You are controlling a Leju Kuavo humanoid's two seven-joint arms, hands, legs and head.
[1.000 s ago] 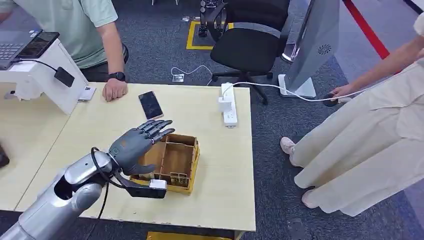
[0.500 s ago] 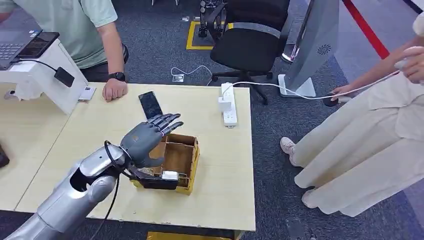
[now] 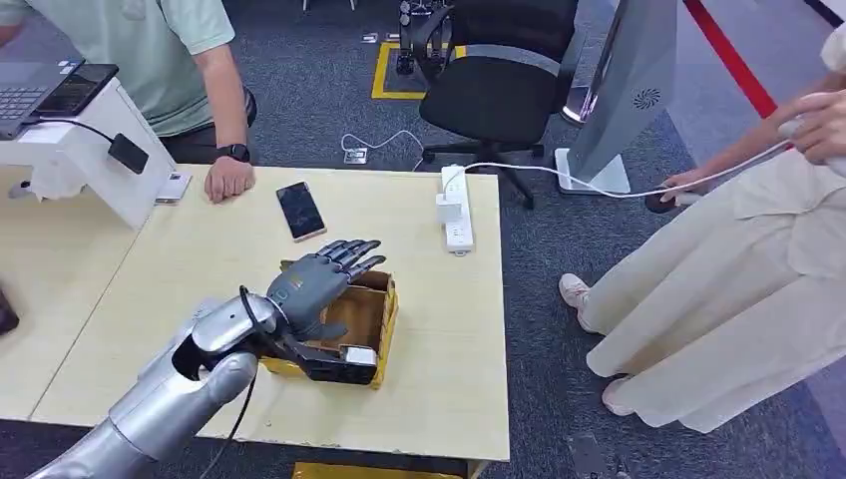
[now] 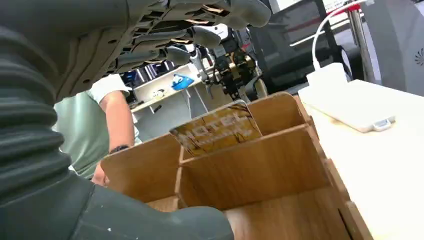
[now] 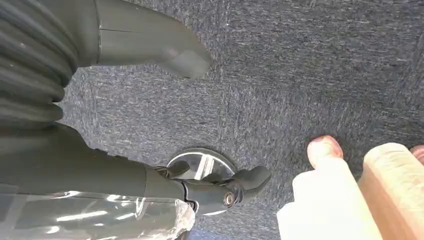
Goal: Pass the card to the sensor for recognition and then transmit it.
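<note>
The left hand (image 3: pixel 317 284) hovers over the wooden box (image 3: pixel 371 321), fingers spread and extended, holding nothing. Below and ahead of the fingers (image 4: pixel 200 35), the card (image 4: pixel 216 132) stands tilted against a divider in the box's far compartment. Bare surface (image 3: pixel 439 329) lies right of the hand, up to the edge. A phone (image 3: pixel 300 211) lies beyond the fingertips. The right hand (image 5: pixel 150 45) hangs above carpet, fingers apart, empty.
</note>
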